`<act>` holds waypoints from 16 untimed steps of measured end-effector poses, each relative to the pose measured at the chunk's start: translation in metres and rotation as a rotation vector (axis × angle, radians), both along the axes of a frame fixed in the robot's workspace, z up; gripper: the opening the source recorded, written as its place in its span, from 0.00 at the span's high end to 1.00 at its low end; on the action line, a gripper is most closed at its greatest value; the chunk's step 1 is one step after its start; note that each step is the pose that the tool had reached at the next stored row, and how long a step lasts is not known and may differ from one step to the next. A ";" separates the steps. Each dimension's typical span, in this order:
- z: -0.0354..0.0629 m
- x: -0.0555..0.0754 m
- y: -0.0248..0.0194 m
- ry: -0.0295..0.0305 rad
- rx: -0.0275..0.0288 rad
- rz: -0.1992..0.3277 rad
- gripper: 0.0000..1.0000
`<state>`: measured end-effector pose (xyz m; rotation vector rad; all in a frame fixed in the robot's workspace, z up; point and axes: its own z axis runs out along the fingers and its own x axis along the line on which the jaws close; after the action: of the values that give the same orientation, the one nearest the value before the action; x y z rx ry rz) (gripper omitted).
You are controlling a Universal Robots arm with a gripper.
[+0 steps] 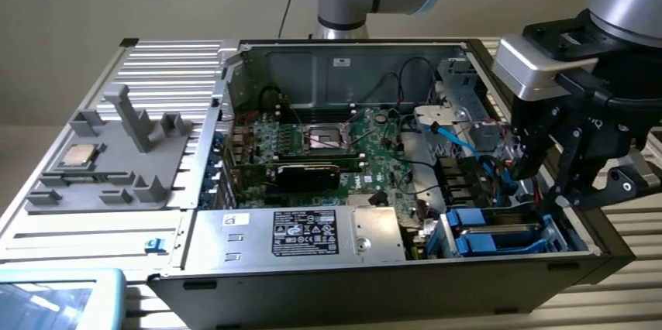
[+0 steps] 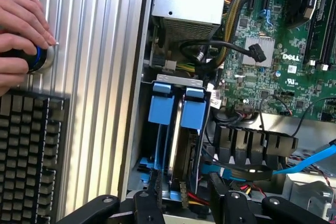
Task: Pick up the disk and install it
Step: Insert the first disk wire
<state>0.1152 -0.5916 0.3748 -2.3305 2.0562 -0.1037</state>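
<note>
Gripper (image 1: 548, 184) hangs over the PC case's (image 1: 310, 299) drive bay (image 1: 563, 229), lower right of exterior view. Fingers well apart, nothing held. Disk (image 1: 486, 238) sits edge-up in that bay w/ blue rails showing, just under the fingertips. Wrist view: disk (image 2: 176, 140) seen btwn the black fingers (image 2: 154, 195). Person's hands (image 2: 21, 30) on a blue-ringed knob (image 2: 39, 59) next to a keyboard (image 2: 26, 150).

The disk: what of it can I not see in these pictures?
Wrist view: the disk shows only a thin silver edge; the blue rails hide its label face.
Exterior view: the drive bay lies partly behind the gripper; the disk shows only its silver edge there.
Both views: whether it is fully seated cannot be told.
</note>
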 end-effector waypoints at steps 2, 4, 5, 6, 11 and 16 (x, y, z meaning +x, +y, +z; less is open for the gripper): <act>-0.0030 0.001 -0.0018 0.0002 0.0028 0.002 0.53; -0.0054 0.002 -0.0031 0.0005 0.0067 0.003 0.53; -0.0065 0.003 -0.0034 0.0004 0.0098 0.004 0.53; -0.0074 0.004 -0.0037 0.0005 0.0131 0.004 0.53; -0.0132 0.008 -0.0069 0.0005 0.0257 0.008 0.53; -0.0198 0.008 -0.0087 0.0009 0.0391 0.019 0.53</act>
<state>0.1230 -0.6003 0.3550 -2.3268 2.0175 -0.0615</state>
